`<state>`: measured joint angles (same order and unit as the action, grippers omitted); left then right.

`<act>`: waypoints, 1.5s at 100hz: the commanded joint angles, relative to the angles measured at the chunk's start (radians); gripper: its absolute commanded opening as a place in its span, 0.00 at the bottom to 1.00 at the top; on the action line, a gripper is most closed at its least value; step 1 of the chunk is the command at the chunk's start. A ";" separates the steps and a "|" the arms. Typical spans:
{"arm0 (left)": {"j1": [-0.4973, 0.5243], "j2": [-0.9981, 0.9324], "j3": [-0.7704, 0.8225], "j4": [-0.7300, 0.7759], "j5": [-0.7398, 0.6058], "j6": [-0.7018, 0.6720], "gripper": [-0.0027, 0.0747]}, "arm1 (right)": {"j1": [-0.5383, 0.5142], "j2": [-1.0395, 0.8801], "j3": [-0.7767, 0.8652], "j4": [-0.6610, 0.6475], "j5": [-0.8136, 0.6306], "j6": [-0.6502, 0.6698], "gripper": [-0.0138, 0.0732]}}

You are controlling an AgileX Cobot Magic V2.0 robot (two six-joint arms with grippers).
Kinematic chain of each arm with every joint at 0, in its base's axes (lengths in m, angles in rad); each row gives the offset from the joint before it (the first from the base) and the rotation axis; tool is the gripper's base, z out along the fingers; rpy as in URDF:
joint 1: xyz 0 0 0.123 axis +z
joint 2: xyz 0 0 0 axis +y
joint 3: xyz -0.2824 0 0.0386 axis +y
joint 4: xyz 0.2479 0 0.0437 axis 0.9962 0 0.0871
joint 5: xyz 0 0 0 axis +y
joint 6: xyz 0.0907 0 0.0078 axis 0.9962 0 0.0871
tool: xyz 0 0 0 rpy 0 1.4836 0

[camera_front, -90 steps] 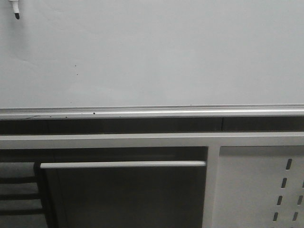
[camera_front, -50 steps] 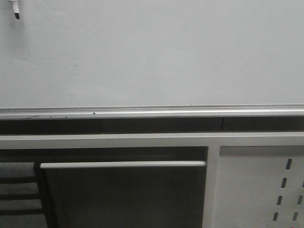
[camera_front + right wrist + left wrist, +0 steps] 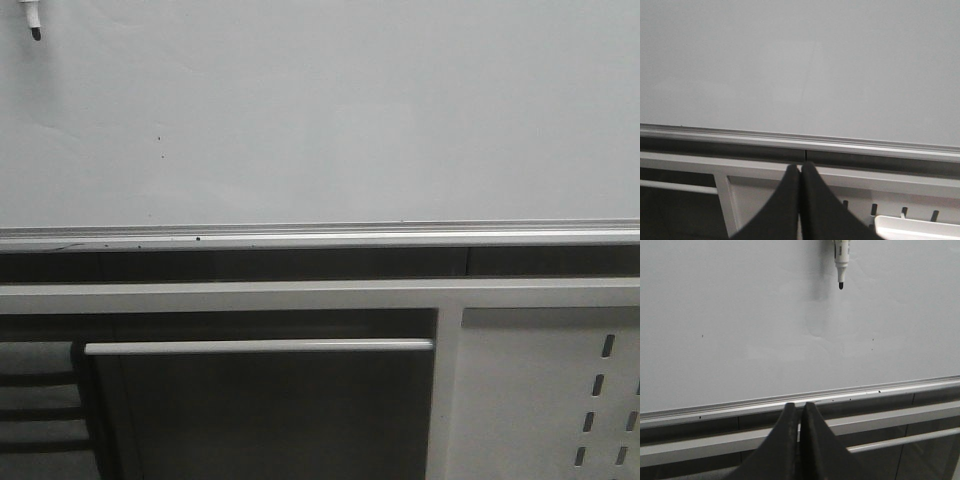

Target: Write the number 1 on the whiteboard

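Observation:
The whiteboard (image 3: 330,110) fills the upper part of every view, pale grey and bare (image 3: 750,320) (image 3: 800,60). The number 1 is out of view on the parts of the board that show. A white marker (image 3: 33,18) with a black tip pointing down hangs in front of the board's far upper left. It also appears in the left wrist view, marker (image 3: 841,262); whatever holds it is cut off by the frame edge. My left gripper (image 3: 799,406) is shut and empty, low in front of the ledge. My right gripper (image 3: 800,166) is shut and empty, below the ledge.
A silver ledge (image 3: 320,238) runs along the board's lower edge. Below it are a grey frame, a horizontal bar (image 3: 260,346) and a white perforated panel (image 3: 545,390) at the right. A white tray corner (image 3: 917,227) shows. Tiny black specks (image 3: 158,138) dot the board.

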<state>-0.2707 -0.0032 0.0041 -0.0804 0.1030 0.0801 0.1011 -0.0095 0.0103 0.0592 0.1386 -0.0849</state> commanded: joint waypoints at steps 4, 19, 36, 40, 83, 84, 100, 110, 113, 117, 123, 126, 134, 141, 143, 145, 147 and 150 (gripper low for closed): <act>0.002 -0.021 0.040 -0.099 -0.115 -0.008 0.01 | -0.004 -0.019 0.026 0.098 -0.115 -0.001 0.10; 0.002 -0.021 0.040 -0.281 -0.143 -0.008 0.01 | -0.004 -0.019 0.026 0.309 -0.151 -0.001 0.10; 0.002 -0.021 0.040 -0.500 -0.165 -0.008 0.01 | -0.004 -0.019 0.026 0.542 -0.173 -0.001 0.10; 0.002 -0.021 0.037 -0.556 -0.165 -0.008 0.01 | -0.004 -0.019 0.024 0.599 -0.173 -0.001 0.10; 0.002 0.252 -0.333 -0.341 -0.018 -0.008 0.01 | -0.004 0.311 -0.312 0.548 0.112 -0.005 0.11; 0.002 0.275 -0.352 -0.326 -0.011 -0.008 0.01 | -0.004 0.321 -0.330 0.543 0.117 -0.005 0.11; 0.002 0.495 -0.507 -0.277 0.129 -0.008 0.01 | -0.004 0.509 -0.490 0.484 0.212 -0.072 0.11; -0.014 0.583 -0.558 -0.273 0.128 -0.008 0.01 | -0.004 0.585 -0.553 0.484 0.263 -0.089 0.11; -0.019 0.603 -0.567 -0.273 0.110 0.005 0.01 | -0.004 0.608 -0.569 0.484 0.272 -0.103 0.11; -0.030 0.630 -0.579 -0.273 0.086 0.020 0.01 | -0.004 0.627 -0.590 0.484 0.281 -0.126 0.11; -0.046 0.662 -0.590 -0.273 0.041 0.025 0.01 | -0.002 0.659 -0.619 0.486 0.285 -0.148 0.14; -0.056 0.681 -0.596 -0.273 0.026 0.025 0.01 | -0.002 0.667 -0.630 0.486 0.285 -0.154 0.18; -0.080 0.722 -0.611 -0.273 0.004 0.025 0.07 | -0.002 0.691 -0.657 0.488 0.285 -0.165 0.33; -0.102 0.760 -0.622 -0.273 -0.017 0.025 0.17 | -0.002 0.705 -0.671 0.490 0.285 -0.165 0.50; -0.109 0.772 -0.625 -0.273 -0.030 0.025 0.20 | -0.002 0.708 -0.674 0.490 0.285 -0.165 0.54; -0.116 0.783 -0.627 -0.273 -0.039 0.025 0.24 | -0.002 0.711 -0.676 0.490 0.283 -0.165 0.56; -0.122 0.794 -0.632 -0.273 -0.050 0.025 0.28 | -0.002 0.713 -0.676 0.492 0.278 -0.165 0.58; -0.132 0.808 -0.637 -0.273 -0.076 0.025 0.33 | -0.002 0.716 -0.676 0.492 0.271 -0.167 0.59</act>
<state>-0.3745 0.7679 -0.5833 -0.3482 0.1522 0.1030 0.1011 0.6941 -0.6261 0.5412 0.4740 -0.2308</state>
